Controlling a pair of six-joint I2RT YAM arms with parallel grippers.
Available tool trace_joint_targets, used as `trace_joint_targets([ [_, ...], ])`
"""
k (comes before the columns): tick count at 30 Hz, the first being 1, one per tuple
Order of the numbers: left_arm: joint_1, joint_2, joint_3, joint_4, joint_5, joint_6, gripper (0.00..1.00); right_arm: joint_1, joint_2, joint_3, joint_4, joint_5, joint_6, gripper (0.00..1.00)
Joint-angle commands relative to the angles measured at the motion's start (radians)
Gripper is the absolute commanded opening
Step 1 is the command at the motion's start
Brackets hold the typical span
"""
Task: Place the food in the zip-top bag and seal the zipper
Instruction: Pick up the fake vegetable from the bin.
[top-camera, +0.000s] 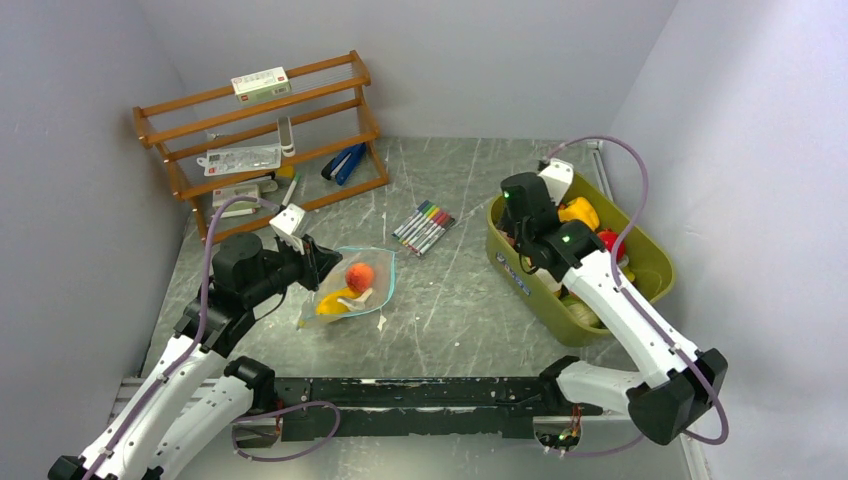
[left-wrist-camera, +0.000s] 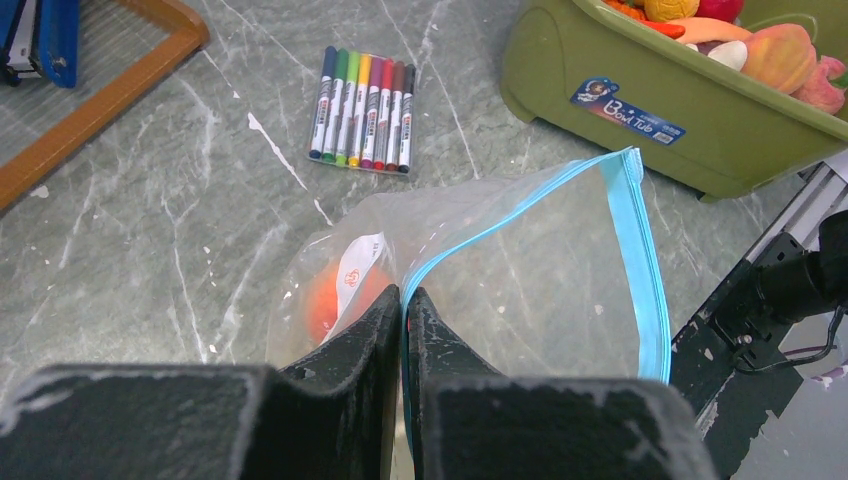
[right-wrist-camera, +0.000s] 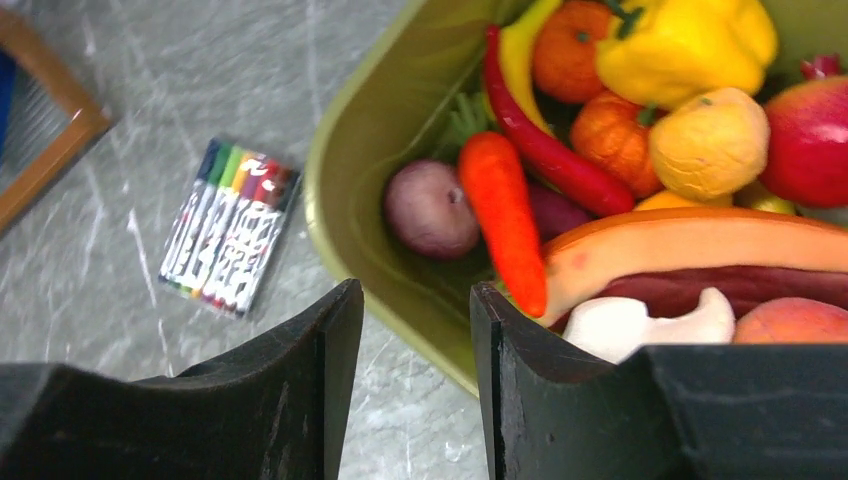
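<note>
Zip-top bag (left-wrist-camera: 520, 270), clear and floppy, orange food (left-wrist-camera: 320, 305) inside, teal zipper (left-wrist-camera: 645, 250) in the tight left pincer (left-wrist-camera: 403, 293); right pincer (right-wrist-camera: 415, 295) spread.

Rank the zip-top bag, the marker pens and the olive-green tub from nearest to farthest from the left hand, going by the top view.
1. zip-top bag: pinched in the left hand, lying just to its right.
2. marker pens: farther right, toward the back of the table.
3. olive-green tub: at the far right side.
</note>
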Motion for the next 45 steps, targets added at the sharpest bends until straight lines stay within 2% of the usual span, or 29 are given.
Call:
trace_joint_targets([
  [1, 0.005, -0.010, 0.008, 0.006, 0.003, 0.009, 0.07, -0.106, 0.029, 0.009, -0.088, 0.004, 0.136, 0.44],
  [6, 0.004, -0.012, 0.008, 0.004, 0.002, 0.009, 0.07, -0.200, 0.059, -0.014, -0.128, -0.003, 0.224, 0.43],
  [11, 0.005, -0.010, 0.008, 0.006, 0.004, 0.009, 0.07, -0.264, 0.051, -0.059, -0.099, -0.056, 0.244, 0.42],
  [19, 0.005, -0.011, 0.008, 0.006, 0.004, 0.009, 0.07, -0.291, 0.053, -0.104, -0.095, -0.123, 0.331, 0.40],
  [25, 0.005, -0.009, 0.009, 0.002, 0.004, 0.009, 0.07, -0.294, 0.051, -0.169, -0.028, -0.201, 0.344, 0.37],
  [29, 0.005, -0.013, 0.007, 0.003, 0.003, 0.009, 0.07, -0.297, 0.041, -0.181, -0.019, -0.193, 0.356, 0.36],
  [37, 0.005, -0.010, 0.009, 0.002, 0.004, 0.009, 0.07, -0.298, 0.021, -0.200, -0.008, -0.182, 0.346, 0.23],
  [45, 0.005, -0.011, 0.008, 0.004, 0.006, 0.009, 0.07, -0.298, 0.009, -0.198, 0.001, -0.168, 0.330, 0.15],
])
